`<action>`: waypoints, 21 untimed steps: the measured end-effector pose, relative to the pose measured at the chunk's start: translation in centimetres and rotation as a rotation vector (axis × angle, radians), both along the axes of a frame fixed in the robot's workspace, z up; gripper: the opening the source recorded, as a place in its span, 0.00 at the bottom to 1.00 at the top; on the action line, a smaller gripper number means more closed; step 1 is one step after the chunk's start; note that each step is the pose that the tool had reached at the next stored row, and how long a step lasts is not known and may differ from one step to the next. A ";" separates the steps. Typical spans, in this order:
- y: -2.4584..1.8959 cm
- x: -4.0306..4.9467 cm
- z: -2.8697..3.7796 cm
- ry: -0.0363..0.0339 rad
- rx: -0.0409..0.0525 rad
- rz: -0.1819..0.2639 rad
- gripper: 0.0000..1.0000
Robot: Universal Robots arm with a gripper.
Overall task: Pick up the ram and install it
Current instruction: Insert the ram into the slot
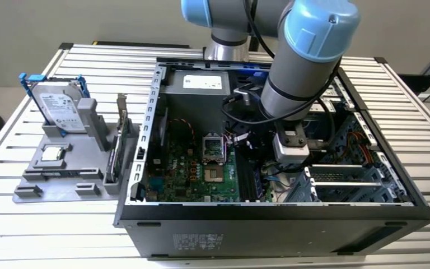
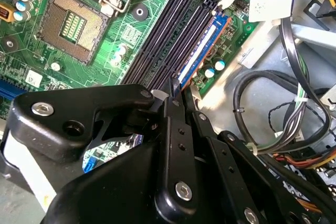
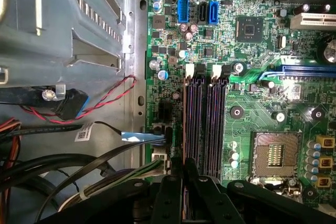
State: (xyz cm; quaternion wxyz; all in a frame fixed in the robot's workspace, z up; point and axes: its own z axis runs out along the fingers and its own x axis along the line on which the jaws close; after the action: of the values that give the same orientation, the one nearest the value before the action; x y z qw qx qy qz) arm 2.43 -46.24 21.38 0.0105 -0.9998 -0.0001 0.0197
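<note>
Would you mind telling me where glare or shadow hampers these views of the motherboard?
In the second wrist view, bright glare washes the motherboard beside the socket, and the dark gripper blocks the foreground. In the first wrist view, a white hotspot sits right of the memory slots. In the exterior view, the case interior lies in the arm's shadow.

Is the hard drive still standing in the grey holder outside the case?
Yes: the silver hard drive in its blue frame stands upright in the grey holder.
</note>
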 end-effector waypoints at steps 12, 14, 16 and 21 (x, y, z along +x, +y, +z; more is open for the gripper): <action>0.00 0.00 0.06 0.0003 0.0001 0.000 0.00; 0.01 0.00 0.25 0.0003 0.0003 0.000 0.00; 0.01 0.00 0.44 0.0003 0.0003 0.000 0.00; 0.01 0.00 0.55 0.0003 0.0003 0.000 0.00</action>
State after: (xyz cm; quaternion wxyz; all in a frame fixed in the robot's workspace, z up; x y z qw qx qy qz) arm 2.43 -46.24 21.92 0.0106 -0.9997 -0.0001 0.0198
